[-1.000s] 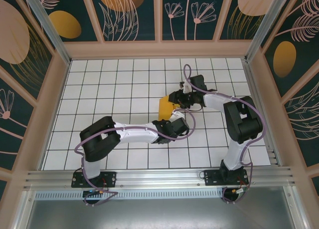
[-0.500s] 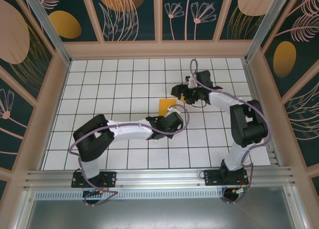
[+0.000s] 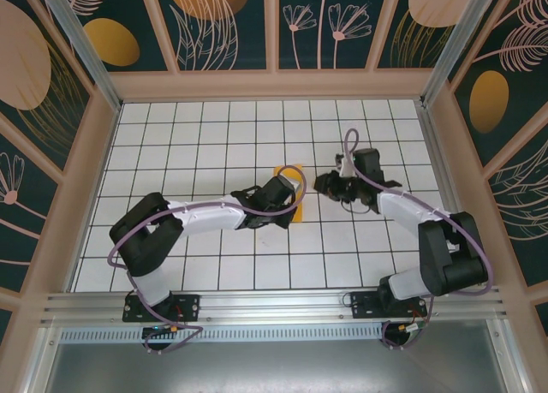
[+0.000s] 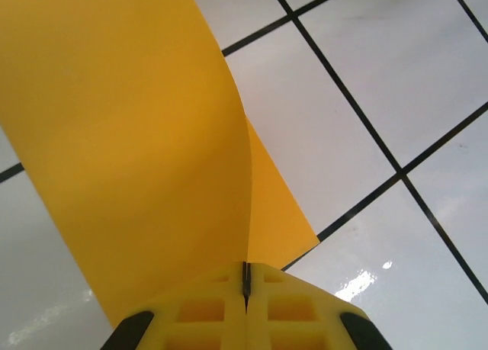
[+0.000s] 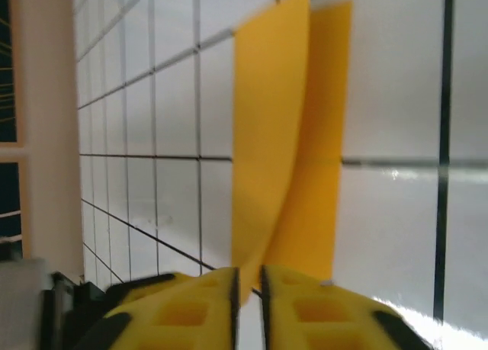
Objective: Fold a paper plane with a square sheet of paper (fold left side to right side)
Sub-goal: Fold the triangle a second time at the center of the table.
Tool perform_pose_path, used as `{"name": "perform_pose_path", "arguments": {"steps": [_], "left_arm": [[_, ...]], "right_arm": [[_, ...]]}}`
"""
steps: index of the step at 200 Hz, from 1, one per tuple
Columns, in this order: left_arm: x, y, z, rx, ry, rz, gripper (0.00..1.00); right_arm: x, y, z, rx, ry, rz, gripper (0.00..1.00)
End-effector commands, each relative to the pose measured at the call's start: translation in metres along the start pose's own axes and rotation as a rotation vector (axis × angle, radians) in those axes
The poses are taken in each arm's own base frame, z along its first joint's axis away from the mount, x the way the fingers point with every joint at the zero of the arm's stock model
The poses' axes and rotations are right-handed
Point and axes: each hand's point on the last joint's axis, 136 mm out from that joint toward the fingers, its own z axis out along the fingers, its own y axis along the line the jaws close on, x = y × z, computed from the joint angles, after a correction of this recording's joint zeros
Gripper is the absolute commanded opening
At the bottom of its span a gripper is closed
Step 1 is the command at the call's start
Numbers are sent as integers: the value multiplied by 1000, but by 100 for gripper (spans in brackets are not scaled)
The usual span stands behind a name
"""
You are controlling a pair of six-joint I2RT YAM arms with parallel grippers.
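Observation:
The square sheet of paper [image 3: 294, 175] is orange-yellow and lies near the middle of the tiled floor, bent over on itself. One layer stands up in a curve and the other lies flat. My left gripper [image 3: 289, 205] is shut on the sheet's near edge. In the left wrist view its jaws [image 4: 245, 277] meet on the paper [image 4: 137, 121], which rises away from them. My right gripper [image 3: 320, 184] sits just right of the sheet. Its jaws [image 5: 248, 285] are all but shut, and the paper [image 5: 267, 136] and floor show through the thin slit.
White tiles with black grid lines [image 3: 214, 136] cover the floor inside a low wooden frame [image 3: 274, 85] with dark patterned walls. The left arm [image 3: 197, 217] lies low across the near-left tiles. The right arm's elbow [image 3: 449, 256] stands at the near right.
The left gripper kept hold of the paper's edge and barely moved. The right gripper drew back to the right and closed its jaws.

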Motion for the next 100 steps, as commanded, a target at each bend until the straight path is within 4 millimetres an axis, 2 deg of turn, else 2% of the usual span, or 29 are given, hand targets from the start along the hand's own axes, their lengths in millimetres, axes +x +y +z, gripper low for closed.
{"name": "perform_pose_path", "arguments": {"steps": [1,15,40,100], "left_arm": [[-10,-9,-11,81,-38,4,0],[-12,-8,-12,93,-41,-5,0],[-11,-4,-11,103,-35,-21,0],[-15,-5,-12,118,-40,-46,0]], "right_arm": [[16,0,9,-13,-6,9,10],[29,-5,19,5,12,23,5],[44,-11,38,42,42,36,2],[55,-23,59,105,78,53,1]]}}
